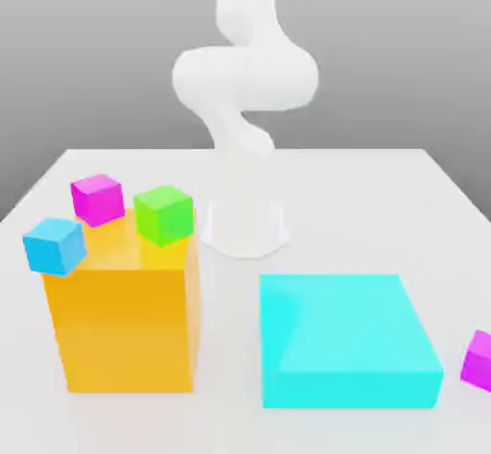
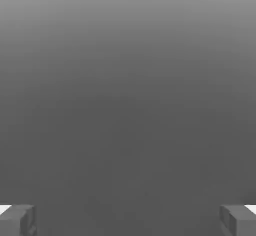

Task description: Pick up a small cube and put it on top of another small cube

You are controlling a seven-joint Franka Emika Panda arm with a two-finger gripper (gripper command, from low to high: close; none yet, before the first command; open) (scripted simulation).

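Magenta-purple is showing twice in the exterior view. One small cube [image 1: 97, 199] is sitting on top of the tall orange block [image 1: 125, 318], at that block's far corner toward the exterior view's left. The second small magenta cube [image 1: 478, 358] is lying on the white desk [image 1: 384, 203] at the exterior view's right edge, just beside the near right corner of the cyan block [image 1: 347, 340], partly cut off by the frame.

The orange block is also carrying a small green cube [image 1: 164, 214], sitting near the magenta one toward the exterior view's right, apart from it. A small blue cube [image 1: 55, 245] is perching at the orange block's left edge, overhanging the side.

The cyan block is lying flat and low on the desk, beside the orange block with a gap between them.

The white arm [image 1: 245, 78] is rising from its base [image 1: 245, 229] behind the two blocks, curling upward out of the frame.

In the hand view, the claw [image 2: 128, 221] is facing plain grey background, its two fingertips [image 2: 17, 220] standing wide apart at opposite edges, holding nothing.
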